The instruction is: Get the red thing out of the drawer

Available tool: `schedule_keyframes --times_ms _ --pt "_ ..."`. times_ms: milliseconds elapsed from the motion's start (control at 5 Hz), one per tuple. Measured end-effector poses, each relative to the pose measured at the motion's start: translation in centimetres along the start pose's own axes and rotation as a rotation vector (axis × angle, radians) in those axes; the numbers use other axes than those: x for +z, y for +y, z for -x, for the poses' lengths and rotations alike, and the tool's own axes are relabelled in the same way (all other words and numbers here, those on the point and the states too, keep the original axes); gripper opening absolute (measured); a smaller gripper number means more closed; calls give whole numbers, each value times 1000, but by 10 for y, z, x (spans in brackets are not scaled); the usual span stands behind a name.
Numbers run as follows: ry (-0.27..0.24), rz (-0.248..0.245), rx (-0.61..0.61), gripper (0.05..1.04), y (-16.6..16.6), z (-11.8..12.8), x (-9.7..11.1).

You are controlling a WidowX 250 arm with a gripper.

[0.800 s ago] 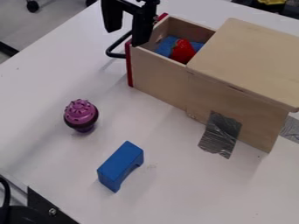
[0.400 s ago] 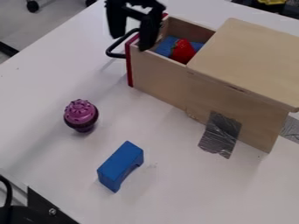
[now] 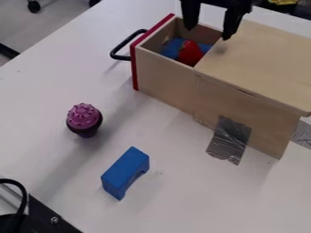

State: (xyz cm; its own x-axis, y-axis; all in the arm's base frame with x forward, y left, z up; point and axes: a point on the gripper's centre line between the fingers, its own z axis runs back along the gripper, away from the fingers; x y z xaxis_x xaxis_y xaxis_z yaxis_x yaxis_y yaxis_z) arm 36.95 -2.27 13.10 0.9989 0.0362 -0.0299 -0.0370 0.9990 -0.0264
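We see the red thing (image 3: pixel 190 53), strawberry-like, inside the pulled-out drawer (image 3: pixel 164 83), against something blue (image 3: pixel 173 46) and right beside the edge of the box (image 3: pixel 261 59). The pincer (image 3: pixel 209 32) hangs above with its two fingers spread and nothing between them. One finger shows over the drawer's far side, the other over the edge of the box top. That is our main worry: if it came straight down from here, we judge the second finger would strike the wood – jamming the arm or shoving the box. It likely needs lining up with the opening first. The red thing looks rounded, so a shallow pinch might let it slip back or roll under the top. A wide grasp could also snag the blue thing – or knock a drawer wall.
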Motion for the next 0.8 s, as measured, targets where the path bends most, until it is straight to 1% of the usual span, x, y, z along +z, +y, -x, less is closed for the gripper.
schedule_keyframes --times_ms 200,400,600,800 --pt "-38 -24 175 997 -17 -4 4" --pt "-58 -70 359 997 -19 -1 -9" --pt "-74 -132 558 997 -7 11 -15" --pt "-87 -159 641 997 7 30 -21"
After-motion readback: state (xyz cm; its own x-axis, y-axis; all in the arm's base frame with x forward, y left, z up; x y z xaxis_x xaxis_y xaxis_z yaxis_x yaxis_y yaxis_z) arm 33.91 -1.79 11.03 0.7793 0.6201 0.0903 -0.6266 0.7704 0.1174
